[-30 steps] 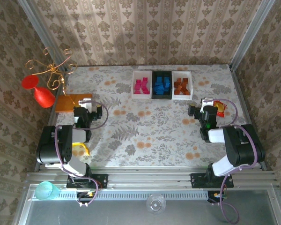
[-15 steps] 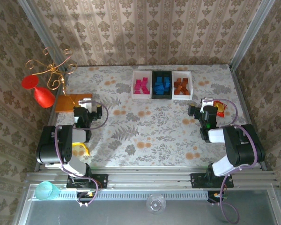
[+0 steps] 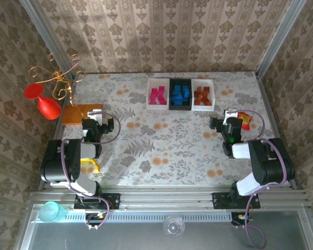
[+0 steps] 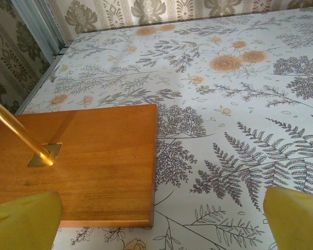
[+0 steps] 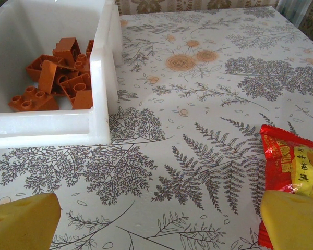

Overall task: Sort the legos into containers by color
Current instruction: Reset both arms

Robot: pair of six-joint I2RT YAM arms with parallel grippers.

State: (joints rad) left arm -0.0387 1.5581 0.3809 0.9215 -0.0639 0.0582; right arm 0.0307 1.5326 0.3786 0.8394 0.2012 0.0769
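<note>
Gaping wide, empty: left pincer (image 4: 159, 224) | right pincer (image 5: 157, 221) | legos (image 3: 180, 94) sorted in containers (image 3: 157, 107)

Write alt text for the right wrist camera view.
A white tray holding orange-brown legos sits at upper left on a floral tabletop. A red-yellow snack packet lies at the right edge, and the right gripper stands open and empty, yellow fingertips at the bottom corners.
</note>
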